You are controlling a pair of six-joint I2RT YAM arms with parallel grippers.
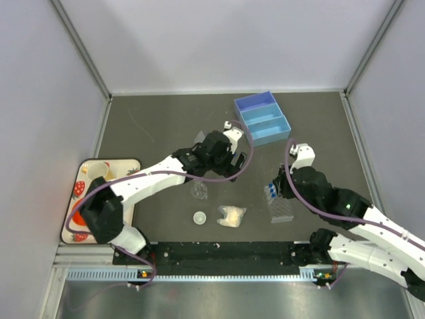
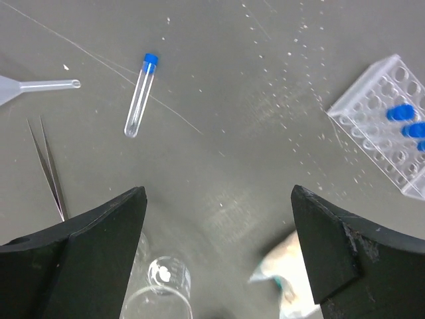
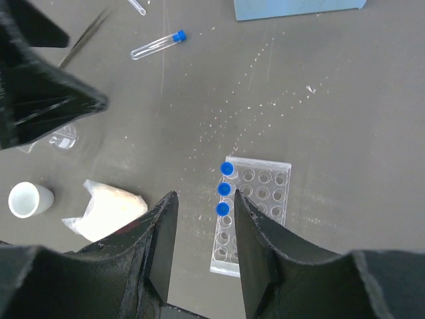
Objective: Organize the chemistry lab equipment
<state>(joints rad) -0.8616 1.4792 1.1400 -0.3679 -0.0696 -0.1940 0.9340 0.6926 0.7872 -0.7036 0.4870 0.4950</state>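
The clear tube rack (image 3: pixel 255 219) (image 1: pixel 281 206) stands on the dark table with three blue-capped tubes (image 3: pixel 226 189) upright along its left column. My right gripper (image 3: pixel 204 196) hovers above that column, open, with nothing between its fingers. One more blue-capped tube (image 2: pixel 141 94) (image 3: pixel 158 45) lies loose on the table. My left gripper (image 2: pixel 219 193) hangs wide open and empty above the table. Below it the tiny clear flask (image 2: pixel 163 279) (image 1: pixel 199 191) sits by its left finger and the pale packet (image 2: pixel 289 272) (image 1: pixel 232 216) by its right. The white round dish (image 1: pixel 200 217) (image 3: pixel 26 199) stands near the packet.
One blue bin sits at the back of the table. Thin tweezers (image 2: pixel 46 166) and a clear funnel (image 2: pixel 26 86) lie left of the loose tube. The strawberry-print tray (image 1: pixel 113 161) with a yellow cup (image 1: pixel 98 171) rests at the far left edge.
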